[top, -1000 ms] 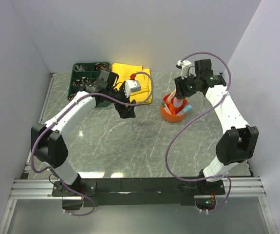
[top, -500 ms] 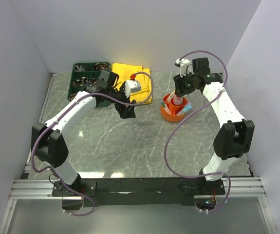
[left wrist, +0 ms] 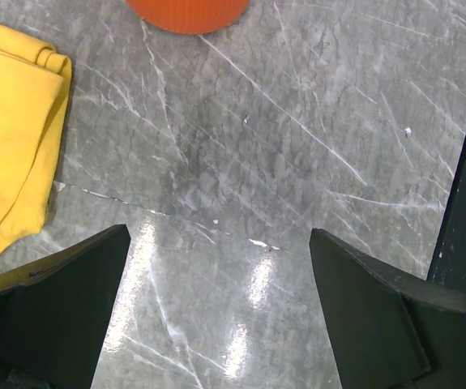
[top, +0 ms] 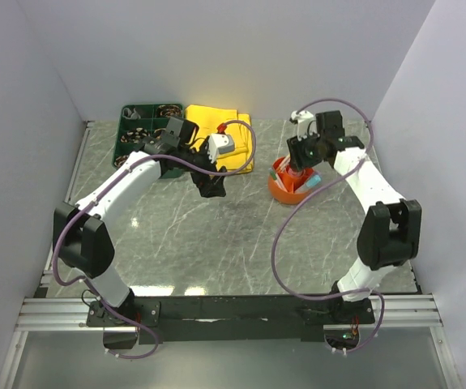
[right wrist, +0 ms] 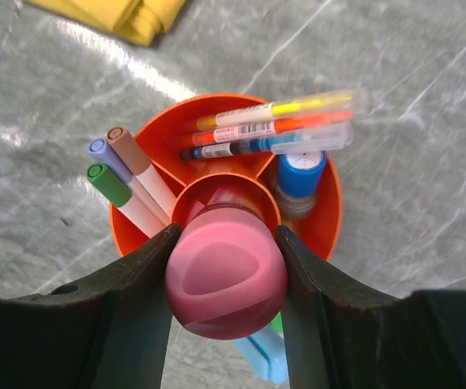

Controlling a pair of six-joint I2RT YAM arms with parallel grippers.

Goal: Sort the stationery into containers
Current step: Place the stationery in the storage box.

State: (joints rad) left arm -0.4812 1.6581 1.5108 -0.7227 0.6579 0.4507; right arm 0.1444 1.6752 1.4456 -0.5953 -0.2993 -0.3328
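In the upper left of the top view, the dark green tray [top: 146, 128] sits on the grey marble tabletop [top: 216, 243], small bits in its compartments too tiny to make out. Just right of it lies the folded yellow cloth [top: 233, 130]. Below the cloth's near edge hangs the left claw [top: 211, 188]; its wrist view shows the jaws spread wide with nothing between them, only bare tabletop under them.

Right of centre stands the orange pot [top: 289, 188]. In the right wrist view, its left section holds three pens [right wrist: 123, 174] with green, lilac and tan caps. Its upper section holds yellow, orange and blue highlighters [right wrist: 281, 121] lying across the rim, and a blue-capped item [right wrist: 301, 174] stands in the right section.

The right claw [top: 301, 158] is over the pot, its jaws clamped on a fat pink-capped marker [right wrist: 226, 281] held upright above the round middle section. How deep it reaches cannot be told.
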